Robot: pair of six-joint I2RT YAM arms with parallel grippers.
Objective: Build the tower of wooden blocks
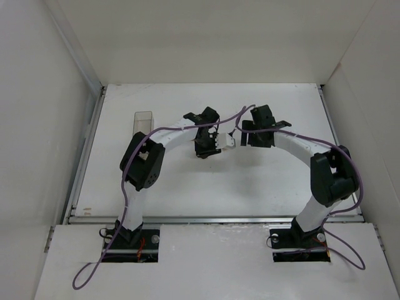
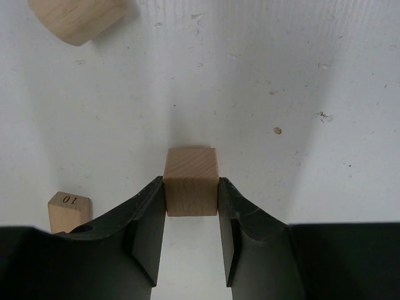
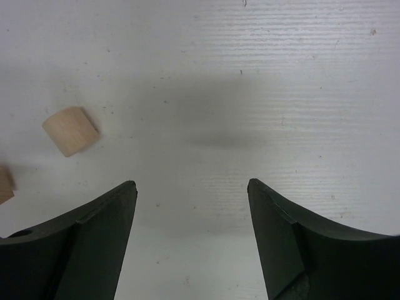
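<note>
In the left wrist view, my left gripper (image 2: pixel 191 185) is shut on a pale tan wooden cube (image 2: pixel 191 167), with both fingers pressed flat against its sides. The cube looks low over the white table. A small block marked "10" (image 2: pixel 67 211) stands at the lower left, beside the left finger. A larger block with a rounded end (image 2: pixel 78 19) lies at the top left. My right gripper (image 3: pixel 191 184) is wide open and empty over bare table. A rounded tan block (image 3: pixel 70 130) lies to its left, and another block (image 3: pixel 5 184) shows at the left edge. From above, the two grippers (image 1: pixel 209 142) (image 1: pixel 253 134) face each other mid-table.
A clear plastic rectangular box (image 1: pixel 144 122) stands at the back left of the white table (image 1: pixel 187 187), beside the left arm. White walls enclose the table on the left, back and right. Purple cables run along both arms.
</note>
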